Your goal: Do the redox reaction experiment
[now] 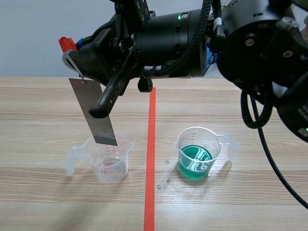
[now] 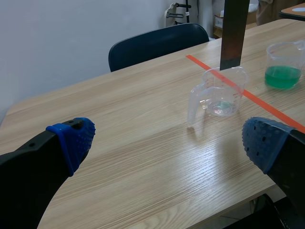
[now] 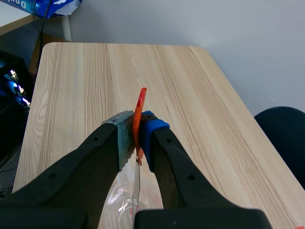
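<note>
Right gripper point(image 3: 137, 136): pads pressed together on a red tab point(image 3: 141, 101). A grey metal strip point(image 1: 95, 113) hangs from the tab by a grey loop point(image 1: 72, 65) and is tilted. Its lower end is at the mouth of the near-empty cup point(image 1: 109, 162). I cannot tell whether it dips below the rim.

That cup is clear, with only a thin film of pale liquid at the bottom. The green cup point(image 1: 198, 153) stands on the other side of the orange tape line point(image 1: 150, 159) and holds green liquid. I note a few droplets point(image 1: 168, 180) on the table point(image 1: 43, 110) between the tape and the green cup.

Left gripper point(image 2: 169, 143): jaws spread wide with nothing between them, held well above the table, well apart from both cups. A dark blue chair point(image 2: 157, 43) stands beyond the table.
</note>
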`<state>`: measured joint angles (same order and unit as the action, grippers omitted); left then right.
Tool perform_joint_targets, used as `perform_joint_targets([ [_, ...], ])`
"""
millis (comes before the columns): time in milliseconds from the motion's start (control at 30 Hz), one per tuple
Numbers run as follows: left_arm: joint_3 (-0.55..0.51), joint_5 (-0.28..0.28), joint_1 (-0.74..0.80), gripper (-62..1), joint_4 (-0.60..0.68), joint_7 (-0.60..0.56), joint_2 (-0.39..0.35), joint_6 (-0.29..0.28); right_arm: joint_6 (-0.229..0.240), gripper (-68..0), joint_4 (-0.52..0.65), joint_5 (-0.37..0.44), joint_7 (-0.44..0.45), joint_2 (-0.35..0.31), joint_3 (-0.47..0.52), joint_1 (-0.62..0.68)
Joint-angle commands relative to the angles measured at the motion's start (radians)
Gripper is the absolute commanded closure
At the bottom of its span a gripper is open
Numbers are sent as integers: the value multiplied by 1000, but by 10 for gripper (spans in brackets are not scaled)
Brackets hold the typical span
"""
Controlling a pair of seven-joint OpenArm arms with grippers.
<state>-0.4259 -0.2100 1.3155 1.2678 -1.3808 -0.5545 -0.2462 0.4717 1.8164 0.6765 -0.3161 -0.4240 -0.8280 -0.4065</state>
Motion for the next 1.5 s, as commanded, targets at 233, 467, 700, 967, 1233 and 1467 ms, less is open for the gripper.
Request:
perform_joint_targets([
  [233, -2, -8, 1, -623, 11, -14, -3, -2, -4, -7, 10, 5, 15, 3, 4, -26],
  [467, -2, -8, 1, -623, 11, -14, -3, -2, -4, -7, 10, 5, 26, 3, 4, -26],
  [700, -2, -8, 1, -623, 11, -14, -3, -2, -4, -7, 10, 5, 31, 3, 4, -26],
  [967, -2, -8, 1, -623, 11, -14, -3, -2, -4, -7, 10, 5, 32, 2, 4, -26],
  [1233, -2, -8, 1, -623, 11, -14, -3, -2, -4, -7, 10, 5, 32, 3, 4, -26],
  [1467, -2, -8, 1, -623, 11, -14, -3, -2, -4, -7, 10, 5, 34, 3, 4, -26],
])
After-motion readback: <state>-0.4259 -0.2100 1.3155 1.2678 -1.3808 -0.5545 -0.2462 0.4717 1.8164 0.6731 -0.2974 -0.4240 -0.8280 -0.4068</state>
